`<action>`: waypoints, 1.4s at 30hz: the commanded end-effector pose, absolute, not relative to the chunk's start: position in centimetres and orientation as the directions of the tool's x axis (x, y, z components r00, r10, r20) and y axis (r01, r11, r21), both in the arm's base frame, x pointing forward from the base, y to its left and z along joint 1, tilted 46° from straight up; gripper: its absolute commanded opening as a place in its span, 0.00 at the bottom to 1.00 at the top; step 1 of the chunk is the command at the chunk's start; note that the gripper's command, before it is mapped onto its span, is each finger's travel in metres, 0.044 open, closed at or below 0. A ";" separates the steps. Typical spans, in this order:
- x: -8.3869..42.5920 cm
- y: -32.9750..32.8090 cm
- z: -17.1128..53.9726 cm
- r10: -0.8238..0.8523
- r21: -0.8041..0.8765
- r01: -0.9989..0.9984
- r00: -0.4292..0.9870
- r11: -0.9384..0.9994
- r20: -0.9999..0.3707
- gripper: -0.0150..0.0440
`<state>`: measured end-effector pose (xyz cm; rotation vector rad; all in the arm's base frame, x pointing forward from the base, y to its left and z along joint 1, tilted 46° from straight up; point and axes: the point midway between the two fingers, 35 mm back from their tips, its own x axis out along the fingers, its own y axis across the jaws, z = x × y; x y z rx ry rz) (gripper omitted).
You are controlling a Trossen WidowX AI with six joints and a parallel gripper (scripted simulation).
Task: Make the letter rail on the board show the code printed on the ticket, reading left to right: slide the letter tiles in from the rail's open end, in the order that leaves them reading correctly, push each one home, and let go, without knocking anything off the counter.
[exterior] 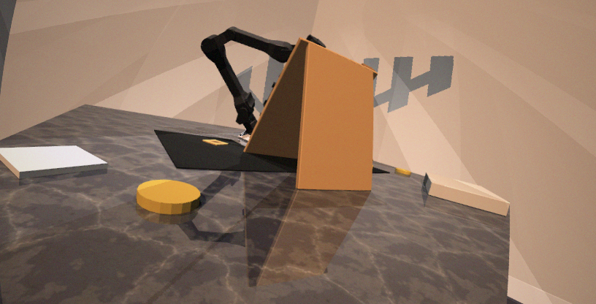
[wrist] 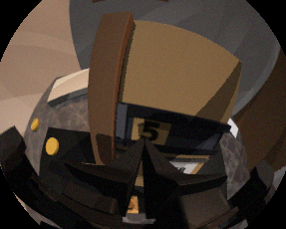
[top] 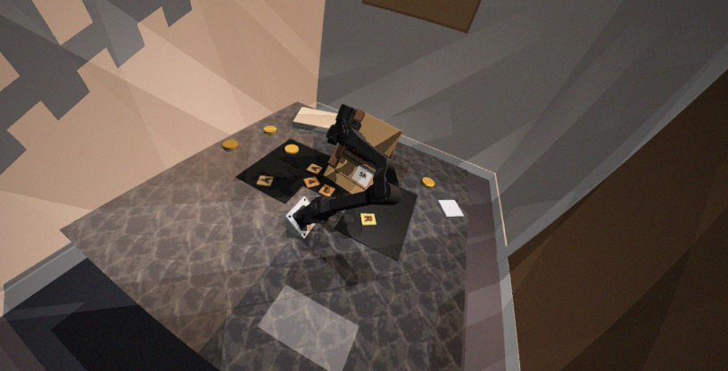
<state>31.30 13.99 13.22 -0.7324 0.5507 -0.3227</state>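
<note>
The sloped board (top: 379, 131) (exterior: 336, 126) (wrist: 174, 70) carries a dark rail (wrist: 194, 140). A tile reading 5 (wrist: 160, 134) sits in the rail near its left end. My gripper (wrist: 143, 141) is shut and empty, its tips overlapping the 5 tile's lower edge in the wrist view; contact is unclear. The ticket (top: 362, 176) (wrist: 186, 167) on the board's lower part appears to read 5R. An R tile (top: 368, 218) (exterior: 215, 142) lies right of the arm. A Y tile (top: 264, 180), a 4 tile (top: 311, 182), an apparent L tile (top: 326, 190) and another tile (top: 314, 169) lie left.
A brown upright (wrist: 102, 90) stands at the board's left side. Several yellow discs (top: 230, 144) (exterior: 168, 195) (wrist: 52, 145) lie around the board. A cream block (top: 313, 119) (exterior: 467, 195) lies behind left, and a white slab (top: 450, 208) (exterior: 54, 158) lies right.
</note>
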 end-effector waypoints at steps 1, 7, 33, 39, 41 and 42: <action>32.5 14.2 13.6 -0.508 -0.689 0.060 0.723 0.722 -0.468 0.25; 33.1 14.3 14.7 -0.552 -0.639 0.086 0.599 0.764 -0.580 0.25; 32.3 11.1 16.9 -0.699 -0.701 0.134 0.330 0.700 -0.635 0.25; 32.6 11.1 16.8 -0.699 -0.701 0.134 0.330 0.700 -0.635 0.25; 32.7 11.1 16.8 -0.699 -0.701 0.134 0.330 0.700 -0.635 0.25; 32.7 11.1 16.8 -0.699 -0.701 0.134 0.330 0.700 -0.635 0.25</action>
